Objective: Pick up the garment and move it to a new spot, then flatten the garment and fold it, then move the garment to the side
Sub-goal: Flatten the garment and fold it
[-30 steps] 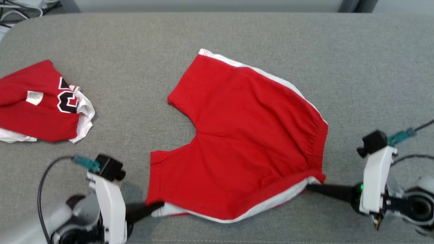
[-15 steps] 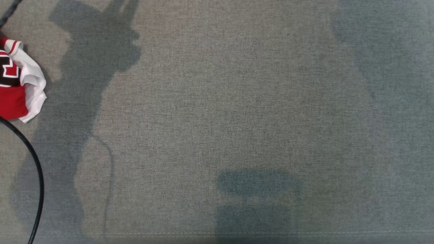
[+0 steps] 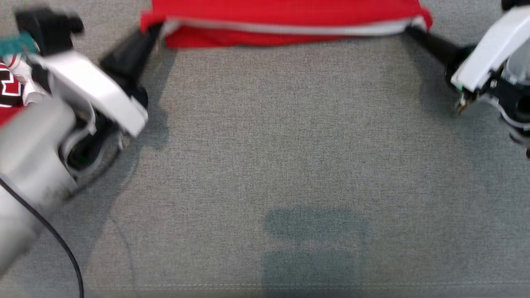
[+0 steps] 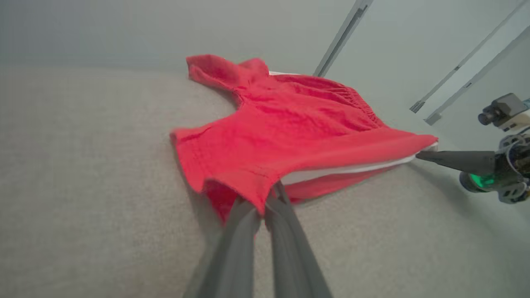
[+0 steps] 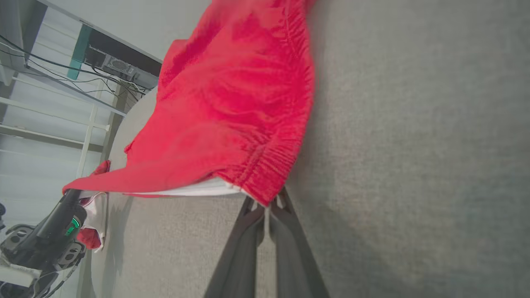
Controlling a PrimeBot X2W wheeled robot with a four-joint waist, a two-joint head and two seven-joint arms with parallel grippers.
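Red garment (image 3: 285,10) with white side stripe, grey woven surface (image 3: 290,145), other cloth (image 3: 9,89) red, white, black

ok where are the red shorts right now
The red shorts lie at the head view's top centre on the grey surface, near edge stretched between left hand and right hand.

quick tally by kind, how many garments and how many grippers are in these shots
garments: 2, the red shorts and a red and white garment at the left
grippers: 2, left gripper and right gripper, both gripping the shorts
total: 4
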